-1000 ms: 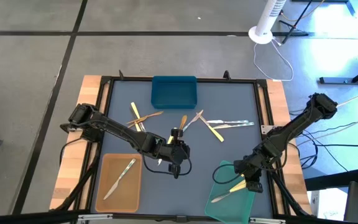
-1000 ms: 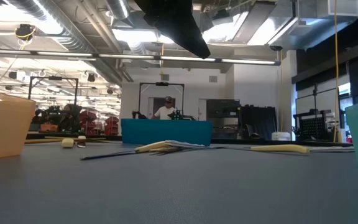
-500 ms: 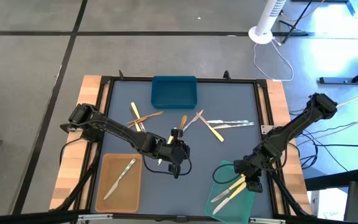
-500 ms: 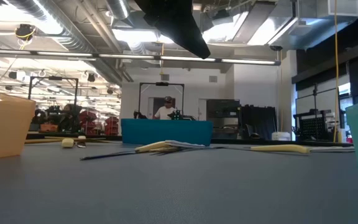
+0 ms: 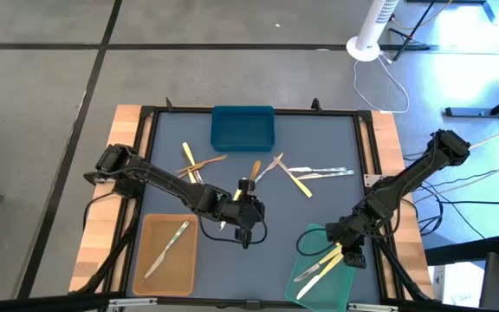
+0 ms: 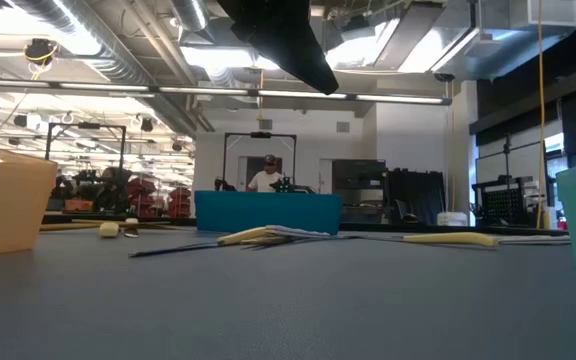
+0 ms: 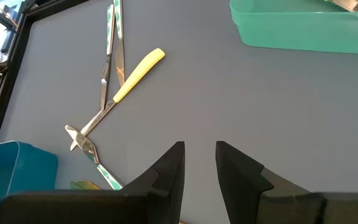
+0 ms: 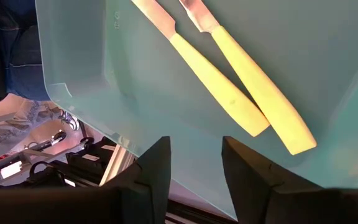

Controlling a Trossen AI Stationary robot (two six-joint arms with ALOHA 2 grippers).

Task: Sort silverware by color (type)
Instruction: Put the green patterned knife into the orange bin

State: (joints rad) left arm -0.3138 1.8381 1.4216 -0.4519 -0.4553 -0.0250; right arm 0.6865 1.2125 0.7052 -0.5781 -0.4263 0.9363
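Jaws apart, empty: right gripper (image 5: 351, 254) above green tray (image 5: 306, 241), two yellow-handled knives (image 8: 241, 87) lying side by side inside. Left gripper (image 5: 248, 213), jaws slightly apart, empty, mid-table.

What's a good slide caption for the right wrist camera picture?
Right gripper open above the green tray, where two yellow-handled knives lie side by side.

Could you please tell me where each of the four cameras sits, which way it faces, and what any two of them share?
High view: overhead, facing straight down on the table; both arms show.
Low view: table-top height, facing the room; one arm overhead.
Left wrist view: past the left gripper at the loose silverware.
Right wrist view: past the right gripper into the green tray.
Shared: high and right wrist views show two yellow-handled knives in it.
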